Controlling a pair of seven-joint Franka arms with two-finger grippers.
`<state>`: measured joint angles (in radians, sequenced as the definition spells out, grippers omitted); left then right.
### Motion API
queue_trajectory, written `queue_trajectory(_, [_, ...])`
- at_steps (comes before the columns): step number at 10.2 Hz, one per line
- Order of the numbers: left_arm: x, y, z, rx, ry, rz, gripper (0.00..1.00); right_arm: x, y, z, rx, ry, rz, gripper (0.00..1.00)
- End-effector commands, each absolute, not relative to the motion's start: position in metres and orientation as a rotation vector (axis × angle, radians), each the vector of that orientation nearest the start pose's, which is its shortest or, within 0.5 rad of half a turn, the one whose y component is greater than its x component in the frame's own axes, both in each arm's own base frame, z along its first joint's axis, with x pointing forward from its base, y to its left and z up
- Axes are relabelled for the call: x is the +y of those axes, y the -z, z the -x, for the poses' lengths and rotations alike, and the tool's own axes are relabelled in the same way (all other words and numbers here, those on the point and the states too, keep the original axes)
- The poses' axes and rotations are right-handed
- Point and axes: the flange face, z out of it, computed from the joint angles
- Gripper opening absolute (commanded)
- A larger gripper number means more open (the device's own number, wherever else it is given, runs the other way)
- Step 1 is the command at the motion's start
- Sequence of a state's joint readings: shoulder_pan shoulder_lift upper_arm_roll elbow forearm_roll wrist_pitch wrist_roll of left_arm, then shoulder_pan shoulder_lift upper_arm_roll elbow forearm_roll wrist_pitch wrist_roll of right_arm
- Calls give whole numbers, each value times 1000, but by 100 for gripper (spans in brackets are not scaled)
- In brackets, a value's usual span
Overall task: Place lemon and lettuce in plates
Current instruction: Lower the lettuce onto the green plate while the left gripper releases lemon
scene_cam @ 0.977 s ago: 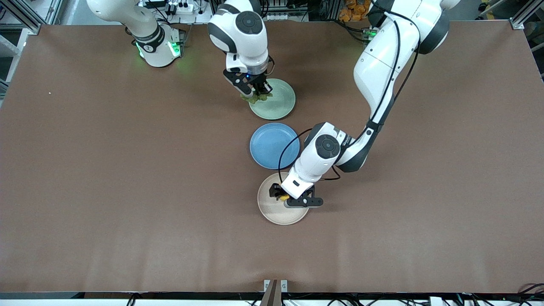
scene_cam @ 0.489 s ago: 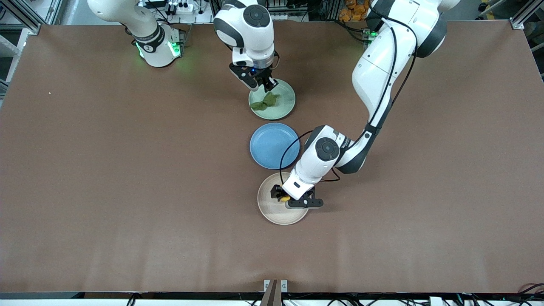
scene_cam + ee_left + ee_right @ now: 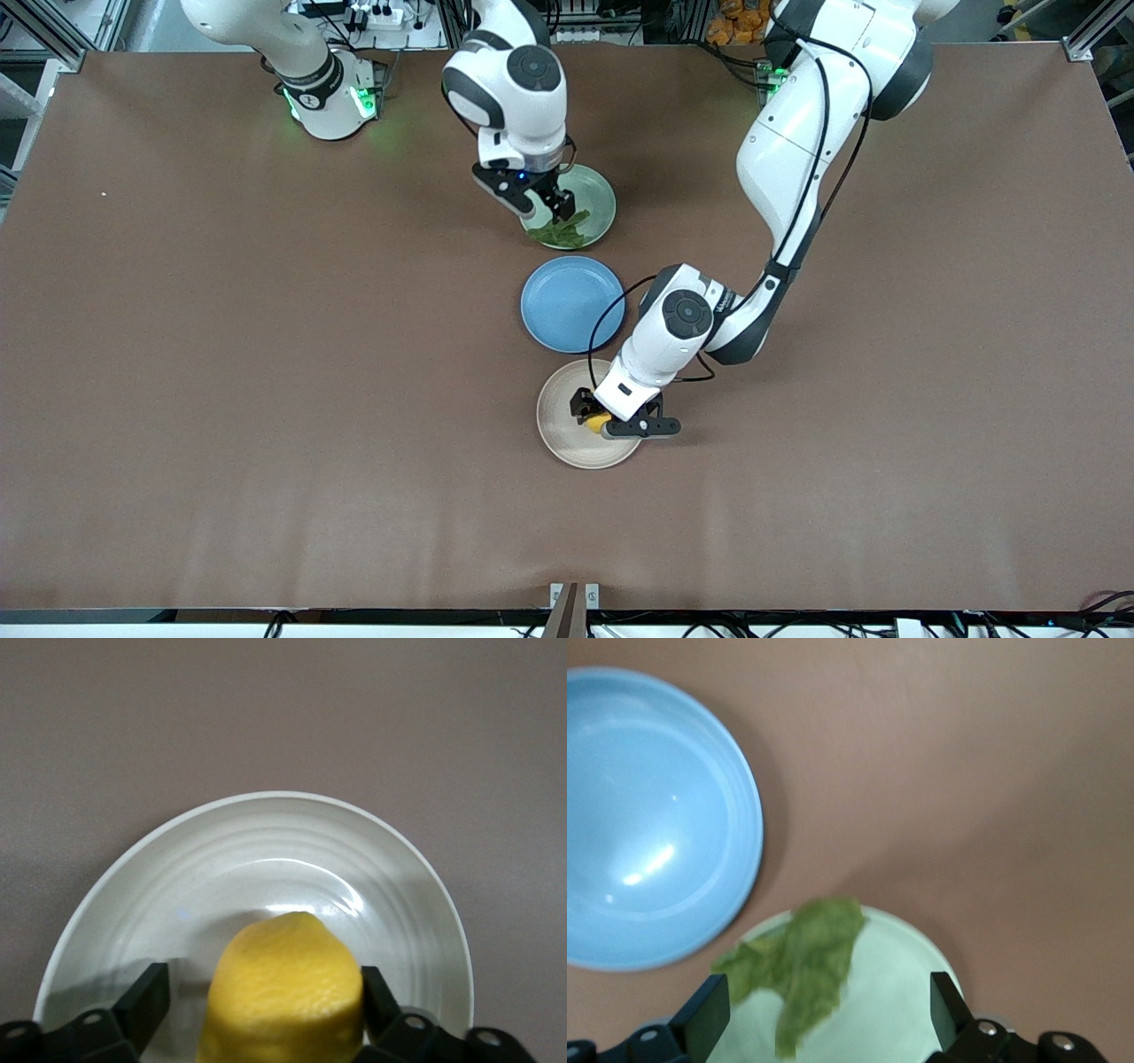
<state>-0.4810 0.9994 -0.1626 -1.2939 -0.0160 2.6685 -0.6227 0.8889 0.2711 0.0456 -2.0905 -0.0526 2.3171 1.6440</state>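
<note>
Lettuce: the lettuce [image 3: 562,232] now lies on the mint green plate [image 3: 595,197], on the part of it nearer the front camera; a second ago it hung from the right arm's fingers at the plate's edge, so that drop is done.
Right gripper: the right gripper [image 3: 542,202] hovers over the mint green plate with its jaws spread wide and nothing between them; in the right wrist view the leaf [image 3: 799,964] lies loose between the two fingers [image 3: 700,1017], touching neither.
Lemon: the lemon [image 3: 595,423] sits on the beige plate [image 3: 560,436], which lies nearest the front camera, toward the middle of the table.
Left gripper: the left gripper [image 3: 599,422] has barely shifted in the last second; one finger touches the rind, the other stands a little off, and it no longer grips.
Blue plate: the blue plate [image 3: 567,301] lies between the two others, bare.
Meaning for the task: lettuce half looks finished; by my reading the lemon is already let go.
</note>
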Motion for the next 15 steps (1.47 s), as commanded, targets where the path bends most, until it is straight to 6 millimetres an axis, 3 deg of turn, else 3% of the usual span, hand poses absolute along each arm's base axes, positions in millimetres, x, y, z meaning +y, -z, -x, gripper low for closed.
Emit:
queue_trajectory(1, [-435, -195, -647, -173, 431, 3457, 100, 436, -297, -385, 950, 41, 3036, 100])
queue_trajectory(3, [-426, -207, -650, -179, 307, 3430, 100, 404, -299, -418, 873, 39, 3060, 100])
queue_trajectory(5, [-409, -237, -657, -192, 205, 3402, 100, 366, -300, -453, 830, 57, 3077, 100])
queue_trajectory(7, [-386, -263, -665, -219, 116, 3374, 100, 317, -304, -490, 766, 97, 3098, 100])
queue_trajectory(8, [-370, -276, -670, -209, 80, 3356, 100, 284, -306, -511, 707, 93, 3114, 100])
queue_trajectory(11, [-306, -309, -689, -119, 28, 3299, 100, 186, -310, -559, 557, 96, 3145, 100])
queue_trajectory(15, [-194, -311, -710, -138, -102, 3137, 100, 72, -302, -585, 386, 62, 3185, 100])
